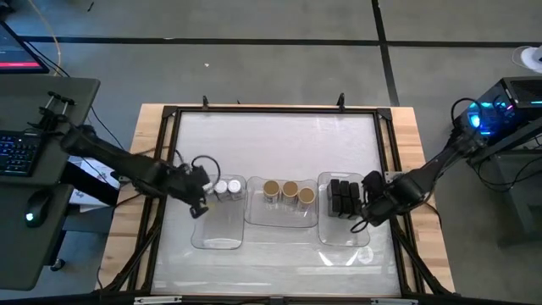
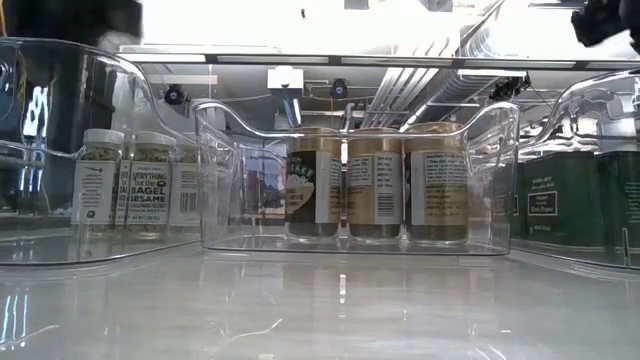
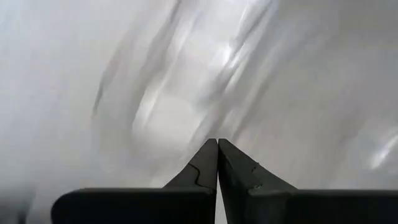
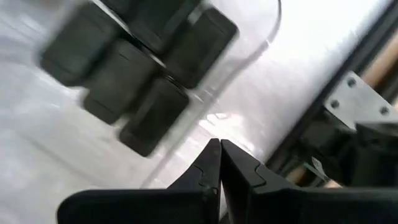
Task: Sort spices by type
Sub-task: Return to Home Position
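Three clear trays stand side by side at mid-table. The left tray [image 1: 218,222] holds clear jars with white lids [image 1: 225,188] [image 2: 130,182]. Three round tan-topped spices [image 1: 288,191] [image 2: 375,185] stand in the middle tray [image 1: 282,219]. Several black boxy ones [image 1: 343,196] [image 4: 140,68] stand in the right tray [image 1: 347,241]. My left gripper [image 1: 201,202] [image 3: 217,143] hovers shut over the left tray's left side, beside the jars. My right gripper [image 1: 366,217] [image 4: 219,144] hovers shut over the right tray's right rim, beside the black boxes. Neither holds anything.
A dark frame [image 1: 389,152] rims the white table top, with bare surface [image 1: 279,140] behind the trays and a strip in front of them. A desk with a keyboard [image 1: 17,152] stands off the table's left side.
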You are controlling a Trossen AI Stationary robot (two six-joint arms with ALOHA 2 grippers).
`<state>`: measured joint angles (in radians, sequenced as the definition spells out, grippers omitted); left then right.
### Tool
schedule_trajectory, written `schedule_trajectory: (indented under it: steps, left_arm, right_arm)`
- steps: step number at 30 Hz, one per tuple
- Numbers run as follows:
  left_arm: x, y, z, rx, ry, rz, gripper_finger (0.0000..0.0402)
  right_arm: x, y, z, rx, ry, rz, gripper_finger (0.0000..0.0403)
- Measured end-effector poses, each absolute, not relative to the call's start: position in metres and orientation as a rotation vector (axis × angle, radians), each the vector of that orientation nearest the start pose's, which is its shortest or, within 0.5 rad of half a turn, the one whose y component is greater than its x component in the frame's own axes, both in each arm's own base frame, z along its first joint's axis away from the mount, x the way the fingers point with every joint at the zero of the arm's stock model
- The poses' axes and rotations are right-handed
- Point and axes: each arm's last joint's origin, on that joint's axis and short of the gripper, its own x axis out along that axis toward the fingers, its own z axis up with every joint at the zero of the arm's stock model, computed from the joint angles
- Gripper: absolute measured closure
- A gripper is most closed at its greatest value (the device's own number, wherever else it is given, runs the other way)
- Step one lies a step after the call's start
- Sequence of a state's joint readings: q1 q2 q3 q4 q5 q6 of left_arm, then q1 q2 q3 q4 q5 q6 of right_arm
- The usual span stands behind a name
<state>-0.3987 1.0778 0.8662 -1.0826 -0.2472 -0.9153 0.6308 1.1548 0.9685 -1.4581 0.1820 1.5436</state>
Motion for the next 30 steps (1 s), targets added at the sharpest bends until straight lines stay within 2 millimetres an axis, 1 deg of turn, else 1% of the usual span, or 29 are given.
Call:
schedule_trajectory:
  steps: [2, 5, 7, 9, 12, 14, 15, 18, 22, 25, 27, 30]
  left_arm:
    - [0.171, -0.059, 0.266, -0.352, 0.941, 0.334, 0.0401]
    - [0.183, -0.05, 0.283, -0.27, 0.666, 0.183, 0.0401]
    - [0.19, -0.039, 0.29, -0.218, 0.506, 0.101, 0.0401]
    - [0.192, -0.025, 0.295, -0.189, 0.38, 0.064, 0.0401]
    - [0.185, -0.001, 0.302, -0.209, 0.213, 0.027, 0.0401]
    - [0.173, 0.007, 0.308, -0.225, 0.103, -0.012, 0.0401]
    - [0.165, 0.009, 0.308, -0.236, 0.067, -0.027, 0.0401]
    - [0.143, 0.007, 0.297, -0.28, 0.007, -0.05, 0.0401]
    - [0.123, -0.001, 0.269, -0.334, -0.093, -0.037, 0.0401]
    - [0.114, -0.005, 0.252, -0.375, -0.192, -0.023, 0.0401]
    - [0.112, -0.008, 0.238, -0.403, -0.211, -0.036, 0.0401]
    - [0.11, -0.012, 0.225, -0.425, -0.249, -0.058, 0.0401]
  right_arm:
    - [0.133, 0.089, 0.268, 0.588, 1.27, -0.79, 0.0403]
    - [0.139, 0.092, 0.274, 0.622, 1.183, -0.752, 0.0403]
    - [0.143, 0.093, 0.276, 0.645, 1.126, -0.731, 0.0403]
    - [0.147, 0.095, 0.277, 0.668, 1.093, -0.71, 0.0403]
    - [0.15, 0.098, 0.278, 0.701, 1.065, -0.682, 0.0403]
    - [0.153, 0.1, 0.279, 0.725, 1.049, -0.664, 0.0403]
    - [0.154, 0.101, 0.279, 0.741, 1.037, -0.653, 0.0403]
    - [0.159, 0.103, 0.281, 0.799, 0.973, -0.642, 0.0403]
    - [0.163, 0.103, 0.283, 0.847, 0.866, -0.673, 0.0403]
    - [0.164, 0.102, 0.283, 0.875, 0.817, -0.707, 0.0403]
    - [0.164, 0.102, 0.283, 0.896, 0.804, -0.719, 0.0403]
    - [0.165, 0.103, 0.284, 0.914, 0.792, -0.709, 0.0403]
